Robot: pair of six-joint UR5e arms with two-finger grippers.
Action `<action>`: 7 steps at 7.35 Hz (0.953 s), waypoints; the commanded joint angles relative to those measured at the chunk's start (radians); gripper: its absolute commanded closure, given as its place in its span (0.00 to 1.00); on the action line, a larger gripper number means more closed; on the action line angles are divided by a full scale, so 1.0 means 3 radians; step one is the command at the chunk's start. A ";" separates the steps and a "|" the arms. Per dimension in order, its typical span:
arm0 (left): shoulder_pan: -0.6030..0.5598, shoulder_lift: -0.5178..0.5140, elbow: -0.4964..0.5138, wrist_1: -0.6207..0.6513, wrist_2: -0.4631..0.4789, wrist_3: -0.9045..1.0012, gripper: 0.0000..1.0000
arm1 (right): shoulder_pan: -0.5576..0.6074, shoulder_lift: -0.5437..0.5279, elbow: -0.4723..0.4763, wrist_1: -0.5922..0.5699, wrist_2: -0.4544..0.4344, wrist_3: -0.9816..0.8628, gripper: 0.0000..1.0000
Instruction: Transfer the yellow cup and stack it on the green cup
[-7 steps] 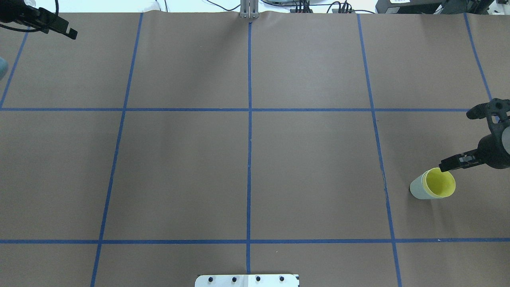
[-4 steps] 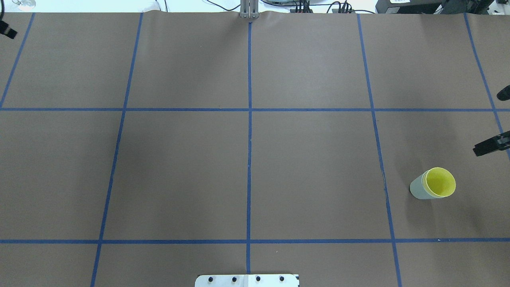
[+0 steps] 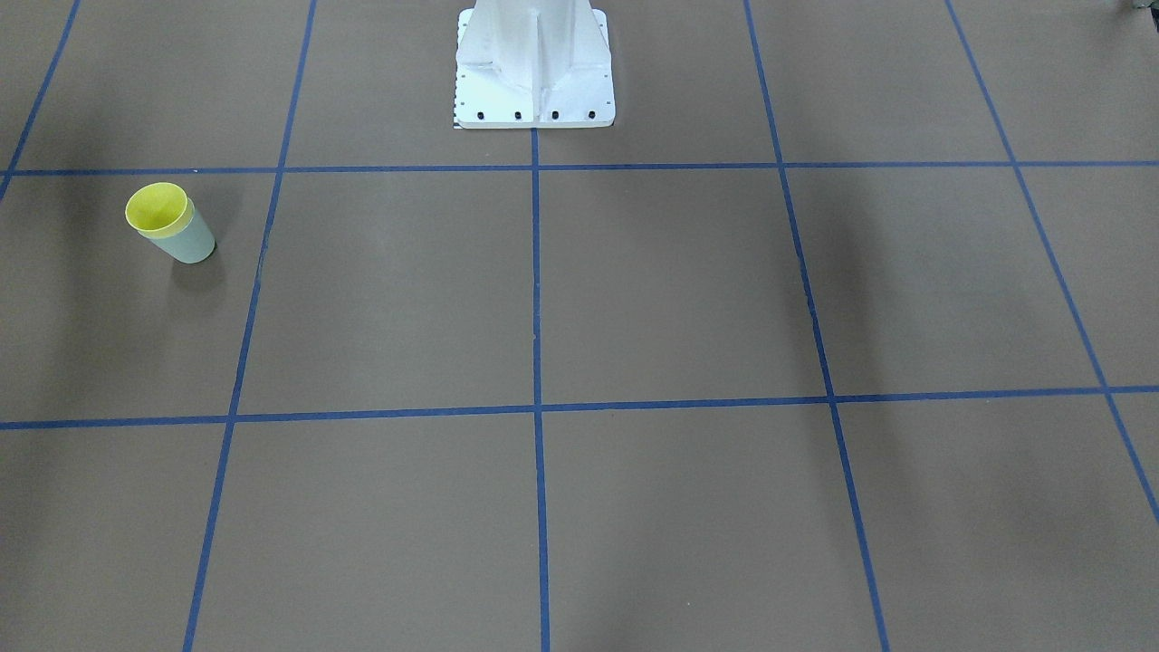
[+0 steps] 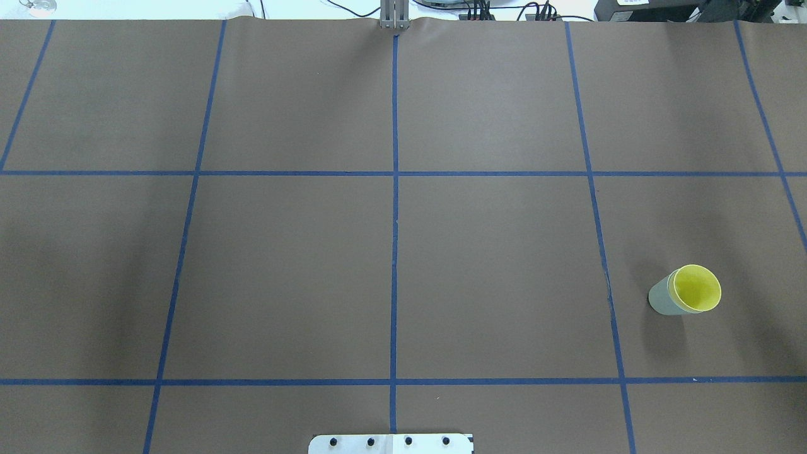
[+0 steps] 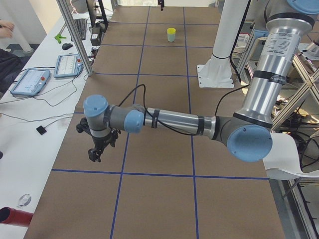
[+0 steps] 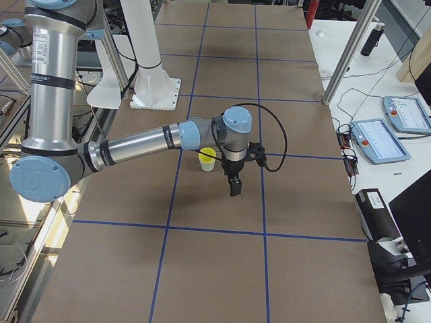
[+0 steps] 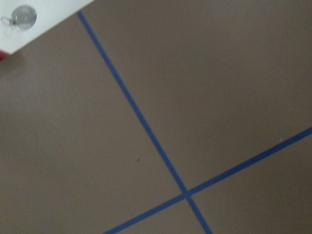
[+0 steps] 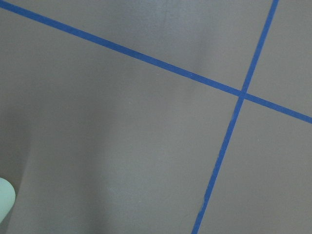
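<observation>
The yellow cup (image 4: 696,288) sits nested inside the green cup (image 4: 659,299), upright at the table's right side. The stack also shows in the front-facing view, yellow cup (image 3: 156,208) in green cup (image 3: 190,243). It stands at the far end in the left view (image 5: 171,34). My right gripper (image 6: 234,185) hangs just beside the stack (image 6: 207,160), apart from it. My left gripper (image 5: 97,152) hangs over the table's opposite end. Both grippers show only in side views, and they are open.
The white robot pedestal (image 3: 534,63) stands at the table's middle edge. Blue tape lines (image 4: 394,189) grid the brown table. Tablets (image 5: 30,79) and cables lie on the side bench. A metal post (image 5: 75,35) stands at the table's edge.
Both grippers have left the overhead view: the right one drew back to the right from the stacked cups, the left one went off to the left. The cups have not moved.
</observation>
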 commanded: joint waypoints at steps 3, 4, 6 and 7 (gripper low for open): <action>-0.0055 0.0590 -0.0123 -0.0631 0.0026 -0.0417 0.00 | 0.0252 0.0061 -0.0324 0.0026 0.0089 -0.0037 0.00; -0.0060 0.0590 -0.0246 -0.0586 0.0021 -0.0519 0.00 | 0.0252 0.0061 -0.0324 0.0015 0.0083 -0.0037 0.00; -0.0055 0.0611 -0.0796 0.0049 0.0021 -0.0530 0.00 | 0.0282 0.0015 -0.0380 0.0005 0.0098 -0.0057 0.00; -0.0055 0.0712 -0.1037 0.0241 0.0021 -0.0530 0.00 | 0.0292 0.0000 -0.0405 -0.0005 0.0114 -0.0062 0.00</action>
